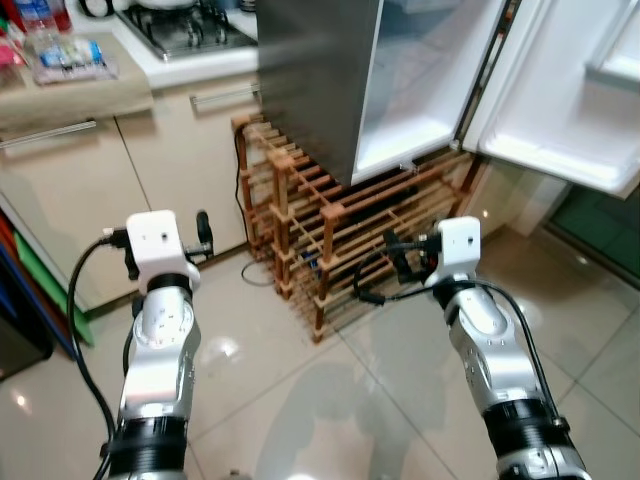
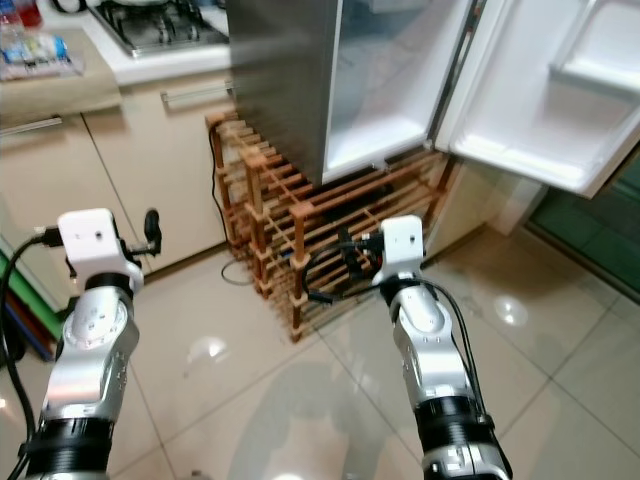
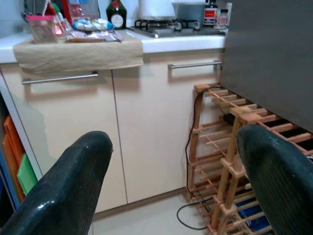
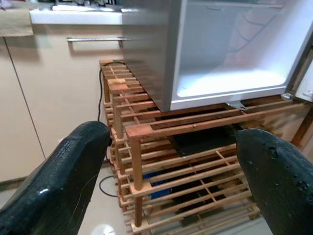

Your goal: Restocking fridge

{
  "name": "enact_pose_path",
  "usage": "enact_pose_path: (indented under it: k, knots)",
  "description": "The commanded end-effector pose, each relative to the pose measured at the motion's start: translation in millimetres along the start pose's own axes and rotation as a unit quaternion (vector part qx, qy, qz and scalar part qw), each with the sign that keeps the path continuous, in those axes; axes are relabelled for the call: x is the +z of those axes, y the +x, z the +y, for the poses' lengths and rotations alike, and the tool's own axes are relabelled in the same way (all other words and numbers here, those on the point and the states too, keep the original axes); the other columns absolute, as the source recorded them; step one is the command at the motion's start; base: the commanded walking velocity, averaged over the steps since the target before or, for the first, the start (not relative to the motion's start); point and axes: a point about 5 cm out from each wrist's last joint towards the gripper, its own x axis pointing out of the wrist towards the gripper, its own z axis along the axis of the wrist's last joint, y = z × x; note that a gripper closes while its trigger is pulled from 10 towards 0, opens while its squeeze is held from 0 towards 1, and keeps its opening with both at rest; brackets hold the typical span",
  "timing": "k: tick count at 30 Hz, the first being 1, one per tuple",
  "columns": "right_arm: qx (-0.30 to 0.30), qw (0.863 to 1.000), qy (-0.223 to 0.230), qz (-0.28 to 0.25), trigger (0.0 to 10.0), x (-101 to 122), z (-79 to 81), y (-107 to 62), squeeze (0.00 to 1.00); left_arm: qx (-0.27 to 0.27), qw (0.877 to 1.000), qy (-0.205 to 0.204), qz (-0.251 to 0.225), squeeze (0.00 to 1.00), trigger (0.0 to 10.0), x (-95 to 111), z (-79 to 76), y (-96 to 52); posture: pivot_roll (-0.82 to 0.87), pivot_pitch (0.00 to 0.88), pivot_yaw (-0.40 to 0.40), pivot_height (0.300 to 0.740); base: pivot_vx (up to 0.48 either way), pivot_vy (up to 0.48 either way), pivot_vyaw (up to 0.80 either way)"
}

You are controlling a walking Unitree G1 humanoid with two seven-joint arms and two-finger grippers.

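Kitchen, open fridge (image 1: 420, 90), wooden rack (image 1: 330, 215) beneath

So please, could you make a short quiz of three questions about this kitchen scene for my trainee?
1. True or false: the fridge door stands open.
2. What does the fridge rest on? A) wooden rack B) the counter C) a chair
3. Fill in: both the left pincer and the right pincer are ____ and hold nothing.

Key:
1. True.
2. A, the wooden rack.
3. Open.
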Motion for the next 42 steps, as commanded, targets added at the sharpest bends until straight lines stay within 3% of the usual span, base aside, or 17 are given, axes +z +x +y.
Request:
enact_pose_path:
  k: [1,6,16,23,25,33,35,39,42]
  knots:
    - [-0.001,1.0,0.01,-0.023,10.0,9.5,0.6,2.2,0.0,-0.012,1.0,-0.004,-0.006,0.0,10.0,4.9,-3.7,1.4,-0.01,0.0,-0.015,0.74,0.296,0.375,0.49]
    - [0.001,0.999,0.016,-0.034,10.0,10.9,7.4,5.4,0.0,-0.019,1.0,-0.018,0.012,0.0,10.0,4.5,-14.6,12.8,-0.01,0.0,0.003,0.74,0.28,0.383,0.44]
    - [0.034,0.998,0.024,-0.039,10.0,13.8,18.4,12.4,0.0,-0.02,0.999,-0.015,0.024,0.0,10.0,7.5,-23.7,21.3,-0.01,0.0,-0.007,0.74,0.0,0.084,0.29]
    - [0.059,0.997,0.038,-0.025,10.0,11.9,22.5,14.4,0.0,-0.004,1.0,-0.005,0.004,0.0,10.0,16.0,-21.2,17.7,0.03,0.0,-0.052,0.74,0.0,0.0,0.23]
    - [0.091,0.995,0.02,-0.027,10.0,14.3,24.6,19.9,0.0,-0.008,1.0,-0.006,-0.012,0.0,10.0,19.5,-29.5,17.1,0.03,0.0,-0.046,0.74,0.0,0.0,0.2]
    - [0.075,0.996,0.035,-0.044,10.0,19.4,24.3,20.8,0.0,-0.038,0.999,0.015,-0.013,0.0,10.0,20.4,-20.1,15.9,0.04,0.0,0.019,0.74,0.0,0.0,0.3]
    - [0.054,0.997,0.046,-0.04,10.0,15.4,21.0,17.6,0.0,-0.066,0.997,0.028,-0.015,0.0,10.0,19.6,-26.8,9.4,0.03,0.0,0.011,0.74,0.0,0.0,0.4]
    - [0.076,0.996,0.038,-0.034,10.0,11.3,24.8,16.0,0.0,-0.051,0.998,0.021,-0.011,0.0,10.0,19.1,-31.0,14.0,0.04,0.0,0.013,0.74,0.0,0.0,0.0]
    - [0.065,0.996,0.041,-0.038,10.0,16.4,21.5,18.8,0.0,-0.071,0.997,0.02,-0.024,0.0,10.0,25.0,-36.2,13.8,0.04,0.0,0.003,0.74,0.0,0.0,0.0]
